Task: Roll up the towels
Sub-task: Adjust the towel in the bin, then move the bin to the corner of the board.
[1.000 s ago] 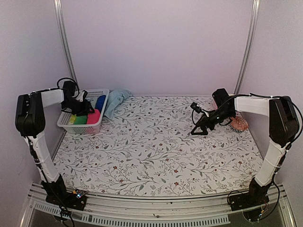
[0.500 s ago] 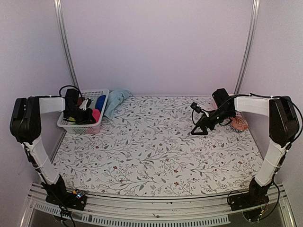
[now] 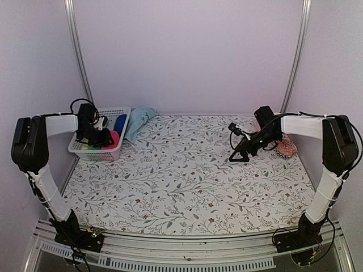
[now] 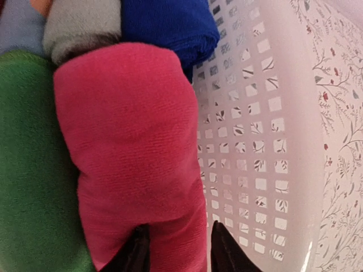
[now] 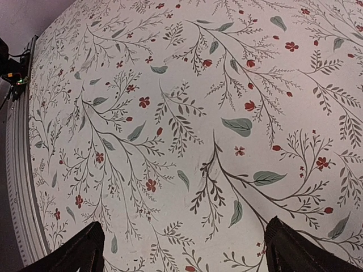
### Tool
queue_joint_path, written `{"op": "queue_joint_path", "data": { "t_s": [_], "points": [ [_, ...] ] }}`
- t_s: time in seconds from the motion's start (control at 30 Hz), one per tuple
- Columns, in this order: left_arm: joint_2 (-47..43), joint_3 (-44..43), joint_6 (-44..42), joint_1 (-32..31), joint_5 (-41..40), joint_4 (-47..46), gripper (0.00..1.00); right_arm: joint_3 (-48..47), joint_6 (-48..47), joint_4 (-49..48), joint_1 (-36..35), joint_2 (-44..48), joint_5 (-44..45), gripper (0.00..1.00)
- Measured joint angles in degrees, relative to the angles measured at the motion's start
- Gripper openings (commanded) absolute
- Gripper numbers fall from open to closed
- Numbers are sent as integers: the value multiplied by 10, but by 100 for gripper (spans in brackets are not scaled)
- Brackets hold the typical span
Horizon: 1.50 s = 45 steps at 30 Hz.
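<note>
A bright pink towel (image 4: 127,147), rolled into a fat cylinder, lies in the white basket (image 4: 266,170) against its perforated wall; in the top view the pink towel (image 3: 114,139) shows at the basket's near end. My left gripper (image 4: 176,252) reaches into the basket, its black fingers (image 4: 227,252) open at the roll's near end. The left gripper (image 3: 105,136) is low inside the basket (image 3: 108,154). A pale blue towel (image 3: 139,120) lies crumpled on the table just right of the basket. My right gripper (image 3: 238,153) hovers open over the bare table (image 5: 181,141), holding nothing.
Beside the pink roll the basket holds a green roll (image 4: 28,170), a dark blue roll (image 4: 170,22) and a grey one (image 4: 79,28). An orange patterned thing (image 3: 287,148) lies behind the right arm. The metal rail (image 3: 187,255) runs along the near edge.
My left gripper has dropped lower into the basket and its fingers have come onto the pink roll. The right arm has not moved.
</note>
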<state>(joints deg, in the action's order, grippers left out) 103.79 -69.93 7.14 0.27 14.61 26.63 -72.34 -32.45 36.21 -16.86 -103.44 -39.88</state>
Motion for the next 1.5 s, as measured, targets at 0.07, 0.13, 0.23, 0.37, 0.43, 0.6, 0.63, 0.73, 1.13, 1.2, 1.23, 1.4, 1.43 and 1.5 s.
{"op": "queue_joint_path", "data": {
  "t_s": [0.07, 0.13, 0.23, 0.37, 0.43, 0.6, 0.63, 0.73, 1.13, 1.2, 1.23, 1.4, 1.43, 1.5],
  "points": [
    [-15, -10, 0, -4, -20, 8, 56, 0, 0, 0, 0, 0, 2, 99],
    [-33, -29, -1, -8, -37, 13, 65, 0, 0, 0, 0, 0, 4, 99],
    [-55, -64, -2, -27, -61, 17, 84, 0, 0, 0, 0, 0, 4, 99],
    [-53, -115, -7, -75, -85, 22, 97, 0, -2, 0, 0, 0, 8, 99],
    [-39, -142, -7, -107, -102, 26, 97, 0, -3, 0, 0, 0, 11, 99],
    [40, -203, -16, -155, -155, 34, 97, 0, -6, 0, 0, 0, 19, 99],
    [61, -213, -19, -160, -172, 39, 97, 0, -6, 0, 0, 0, 20, 99],
    [122, -234, -30, -167, -238, 45, 97, 0, -8, 0, 0, 0, 21, 99],
    [143, -202, -32, -126, -356, 36, 97, 0, -10, -1, 0, 0, 21, 99],
    [126, -179, -30, -106, -342, 26, 97, 0, -10, -1, 0, 0, 21, 99],
    [119, -166, -28, -97, -340, 24, 97, 0, -10, -1, 0, 0, 21, 99],
    [94, -129, -26, -63, -330, 10, 97, 0, -10, -1, 0, 0, 21, 99],
    [91, -126, -26, -60, -328, 8, 97, 0, -10, -2, 0, 0, 21, 99],
    [87, -121, -26, -60, -324, 4, 97, 0, -10, -2, 0, 0, 21, 99]
  ]
}}
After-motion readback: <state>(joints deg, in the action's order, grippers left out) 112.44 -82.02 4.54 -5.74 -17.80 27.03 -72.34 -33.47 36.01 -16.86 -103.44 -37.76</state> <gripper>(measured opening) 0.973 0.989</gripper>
